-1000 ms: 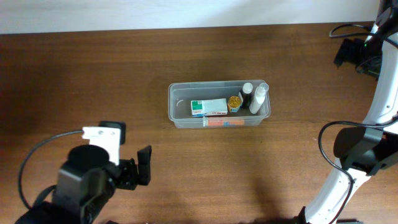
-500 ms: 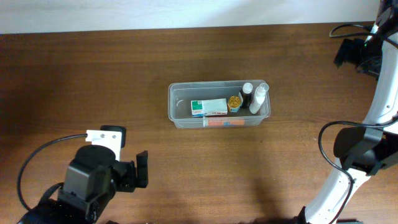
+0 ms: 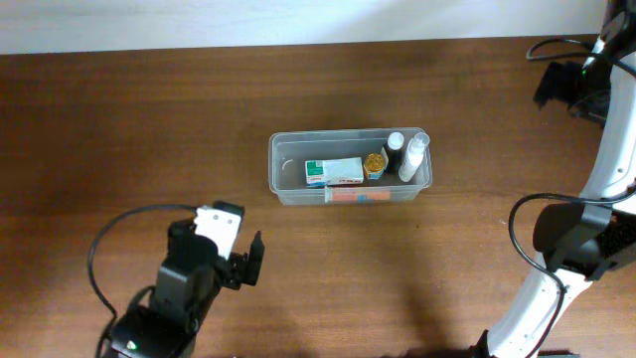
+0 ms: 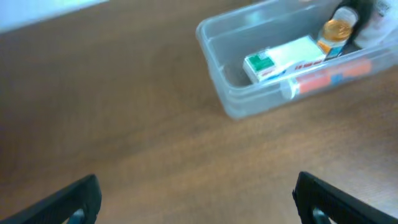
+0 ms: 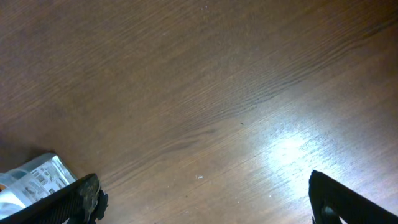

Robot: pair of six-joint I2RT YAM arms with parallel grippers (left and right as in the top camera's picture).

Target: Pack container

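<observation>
Your left gripper (image 3: 253,261) sits near the front edge of the table (image 3: 139,119), its fingers spread wide with nothing between them. The container (image 3: 288,175) lies at mid-table, well apart from it, ahead and to its right. In the left wrist view the container (image 4: 217,59) fills the upper right, cut off at the frame edge and blurred. Inside you can see a green and white box (image 3: 335,171), an orange-capped bottle (image 3: 375,162), a white bottle (image 3: 412,157) and a red tube (image 3: 358,196) along the near wall. Your right gripper (image 5: 205,199) is also wide open and empty over bare wood. One end of the container shows at its view's lower left.
</observation>
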